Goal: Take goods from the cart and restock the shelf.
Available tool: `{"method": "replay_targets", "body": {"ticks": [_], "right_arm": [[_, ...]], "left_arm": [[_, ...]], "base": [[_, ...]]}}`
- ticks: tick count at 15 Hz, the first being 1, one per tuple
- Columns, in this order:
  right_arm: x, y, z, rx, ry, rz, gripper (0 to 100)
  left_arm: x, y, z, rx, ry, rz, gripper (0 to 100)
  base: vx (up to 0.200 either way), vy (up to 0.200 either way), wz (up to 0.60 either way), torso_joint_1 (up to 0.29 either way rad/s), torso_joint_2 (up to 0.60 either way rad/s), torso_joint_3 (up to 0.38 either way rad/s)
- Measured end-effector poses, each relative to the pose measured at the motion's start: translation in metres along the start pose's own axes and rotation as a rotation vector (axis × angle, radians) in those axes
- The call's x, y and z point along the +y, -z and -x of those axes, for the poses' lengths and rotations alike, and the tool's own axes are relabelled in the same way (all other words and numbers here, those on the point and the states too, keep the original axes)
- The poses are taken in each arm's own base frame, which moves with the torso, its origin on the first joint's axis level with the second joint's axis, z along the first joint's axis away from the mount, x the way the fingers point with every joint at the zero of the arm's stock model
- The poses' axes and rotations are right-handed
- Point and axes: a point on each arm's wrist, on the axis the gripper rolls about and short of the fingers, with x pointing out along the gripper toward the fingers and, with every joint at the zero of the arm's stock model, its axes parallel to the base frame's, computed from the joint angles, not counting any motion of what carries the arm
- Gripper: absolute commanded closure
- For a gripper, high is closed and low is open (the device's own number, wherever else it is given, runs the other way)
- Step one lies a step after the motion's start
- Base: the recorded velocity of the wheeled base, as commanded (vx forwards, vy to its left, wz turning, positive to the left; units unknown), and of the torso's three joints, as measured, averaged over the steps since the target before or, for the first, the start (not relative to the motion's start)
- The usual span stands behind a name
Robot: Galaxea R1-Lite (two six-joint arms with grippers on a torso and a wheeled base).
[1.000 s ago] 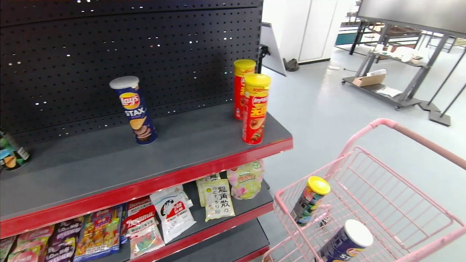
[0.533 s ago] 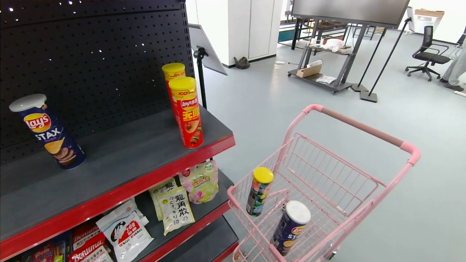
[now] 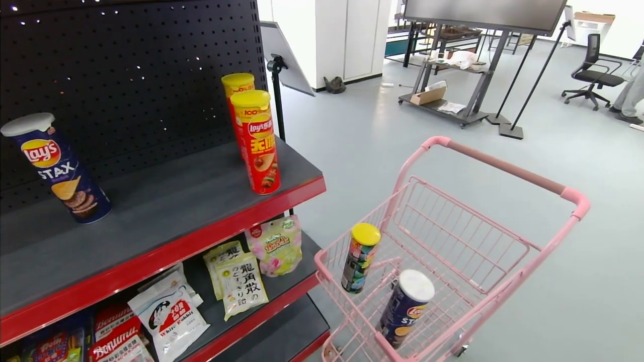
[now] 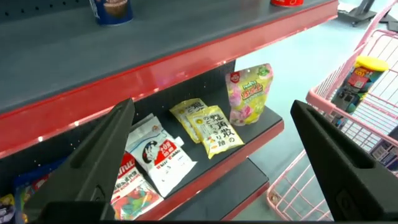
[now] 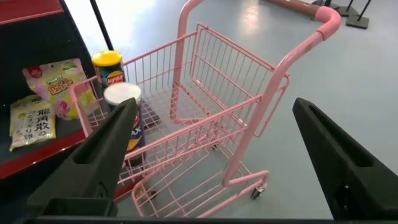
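Chip cans stand in two places. In the pink cart (image 3: 503,171), parked on the floor just beside the end of the shelf unit, we see a yellow-lidded can (image 3: 359,259) with a dark, many-coloured label. Near it is the cart's blue can (image 3: 405,309), topped with a white lid. Both are in the basket corner nearest the shelves.

On the grey top shelf (image 3: 176,201), edged in red and backed by black pegboard (image 3: 126,75), the shelved blue can (image 3: 55,171) stands upright toward our left. Well apart from it, two red cans with yellow lids stand at the shelf's right end. The front red can (image 3: 259,143) is close to the edge and the rear red can (image 3: 236,83) is just behind it.

On the lower shelf lie snack bags: a green-and-pink pouch (image 3: 275,245), a yellowish lozenge bag (image 3: 241,284) and a white candy bag (image 3: 168,314).

Our left hand (image 4: 211,109) has its fingers spread wide, gripping nothing, and faces the lower shelf's bags. Our right hand (image 5: 214,104) is equally wide and empty, facing the cart.
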Motion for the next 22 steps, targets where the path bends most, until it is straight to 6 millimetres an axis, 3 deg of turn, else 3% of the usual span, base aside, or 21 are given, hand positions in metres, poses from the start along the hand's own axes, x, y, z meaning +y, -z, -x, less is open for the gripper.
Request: {"method": "replay_targets", "body": {"ticks": [11, 17, 19, 21, 22], "right_arm": [[0.0, 0.0, 0.0, 0.001, 0.001, -0.002, 0], [0.001, -0.002, -0.004, 0.056, 0.074, 0.01, 0], [0.002, -0.027, -0.005, 0.037, 0.096, -0.01, 0], [0.002, -0.075, -0.011, 0.009, 0.064, -0.053, 0], [0.002, -0.102, -0.023, 0.03, 0.011, -0.069, 0]], "left_arm": [[0.0, 0.0, 0.0, 0.001, 0.0, 0.0, 0], [0.0, 0.0, 0.0, 0.0, 0.0, 0.0, 0], [0.0, 0.0, 0.0, 0.0, 0.001, 0.0, 0], [0.0, 0.0, 0.0, 0.0, 0.0, 0.0, 0], [0.0, 0.0, 0.0, 0.0, 0.001, -0.001, 0]], "base": [[0.0, 0.0, 0.0, -0.162, 0.43, 0.264], [0.0, 0.0, 0.0, -0.025, 0.07, 0.047], [0.0, 0.0, 0.0, 0.0, 0.0, 0.0], [0.0, 0.0, 0.0, 0.0, 0.0, 0.0], [0.0, 0.0, 0.0, 0.0, 0.0, 0.0]]}}
